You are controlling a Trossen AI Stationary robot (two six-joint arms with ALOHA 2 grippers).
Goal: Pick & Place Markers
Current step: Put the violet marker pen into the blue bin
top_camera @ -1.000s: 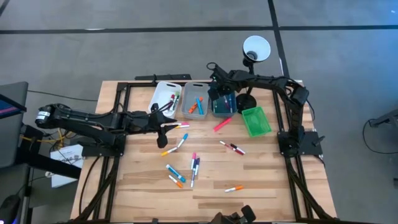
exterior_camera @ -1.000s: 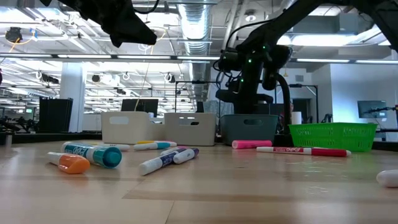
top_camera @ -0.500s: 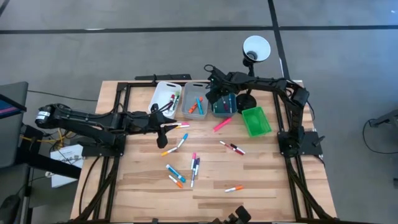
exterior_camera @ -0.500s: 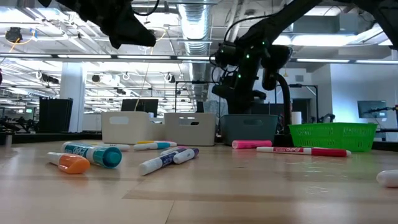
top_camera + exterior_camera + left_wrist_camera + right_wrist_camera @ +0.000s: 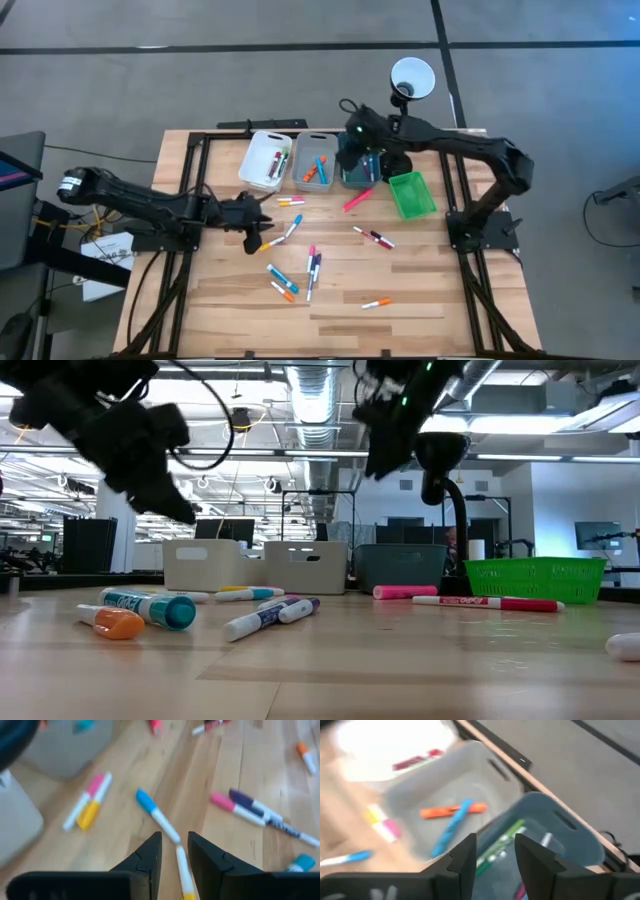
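Many markers (image 5: 300, 265) lie loose on the wooden table. My left gripper (image 5: 262, 230) is open and low over the table's left middle. In the left wrist view its fingers (image 5: 174, 840) stand on either side of a white marker with a yellow end (image 5: 182, 875), and I cannot tell whether they touch it. A blue-capped white marker (image 5: 156, 814) lies just ahead. My right gripper (image 5: 357, 148) is open and empty, raised above the teal bin (image 5: 540, 835) and the grey bin (image 5: 445, 805). The bins hold a few markers.
Four bins stand in a row at the far side: white (image 5: 265, 160), grey (image 5: 317, 162), teal (image 5: 358, 170) and green (image 5: 411, 194). A pink marker (image 5: 357, 200) and a red one (image 5: 376, 238) lie near the green bin. A lamp (image 5: 411, 78) stands behind the bins.
My left gripper has gone down and toward the table's near-left, away from the white bin, to just over the yellow-ended marker. My right gripper has risen above the teal bin, and its elbow has swung out to the right.
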